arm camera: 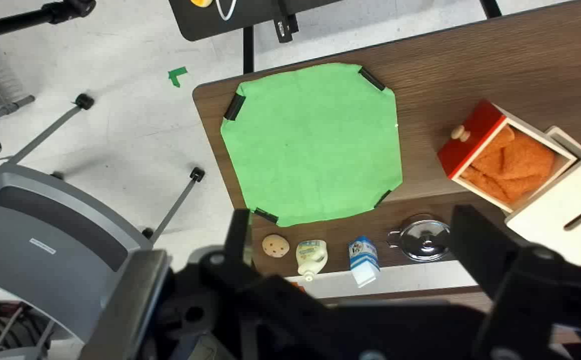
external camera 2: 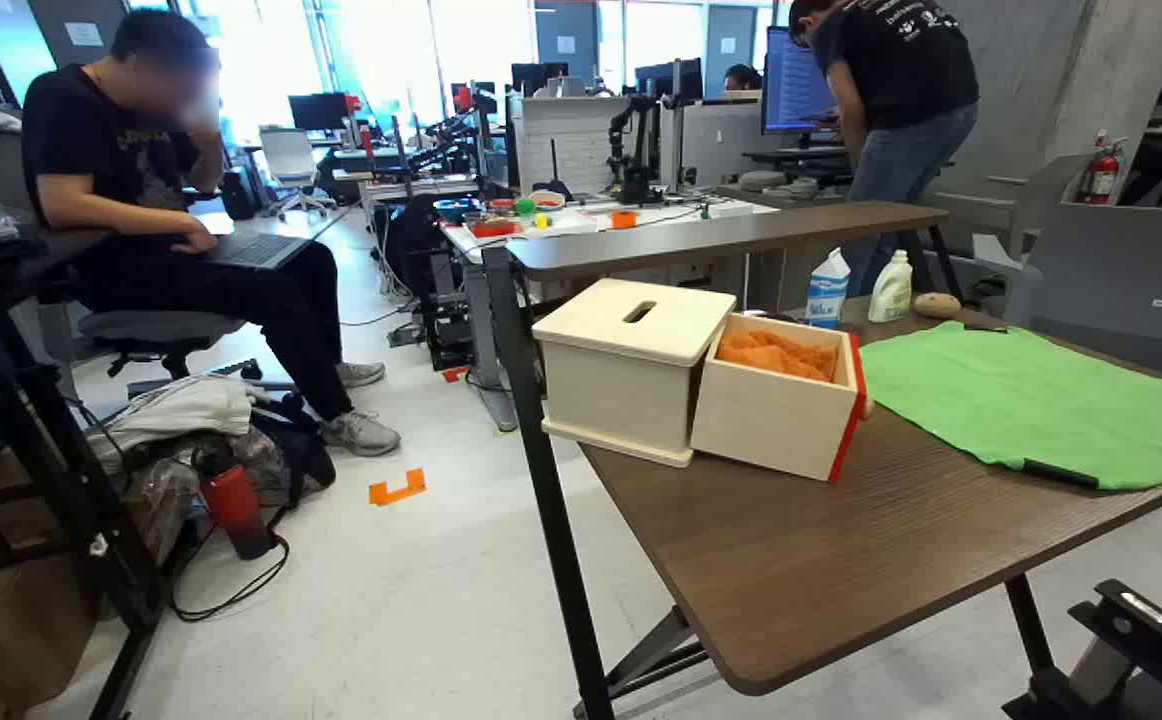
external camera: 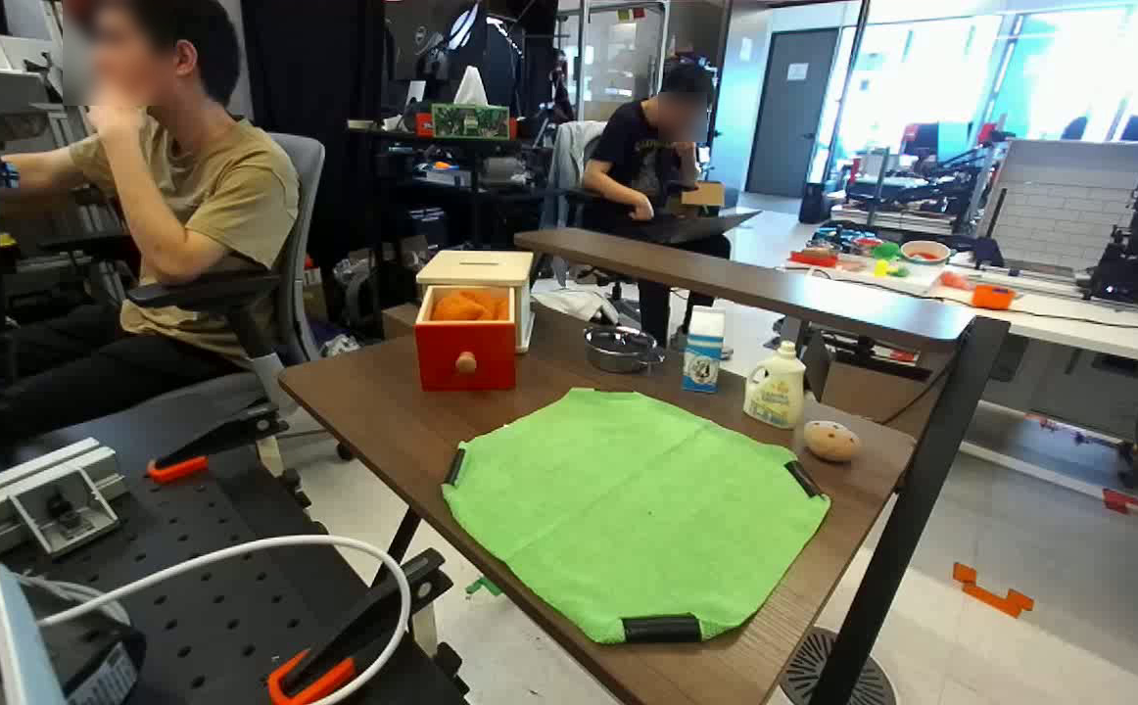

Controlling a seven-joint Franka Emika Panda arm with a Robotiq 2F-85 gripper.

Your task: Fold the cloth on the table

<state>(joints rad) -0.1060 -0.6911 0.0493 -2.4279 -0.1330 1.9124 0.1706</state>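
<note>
1. In an exterior view, the right edge cut off the bright green fabric cloth [external camera 2: 1031, 400].
2. The wrist view's bottom edge cropped the black two-fingered gripper [arm camera: 353, 220].
3. I found the print on the pale-yellow plastic bottle [external camera: 774, 390] too small.

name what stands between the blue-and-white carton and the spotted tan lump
A cream bottle stands between the carton and the lump, in all three views.

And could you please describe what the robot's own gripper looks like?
The gripper is black, with blocky fingers and greyish round bolt heads; a flat, grey, metallic-looking piece shows beside it. No markings are legible, and no arm shows attached to it.
</note>
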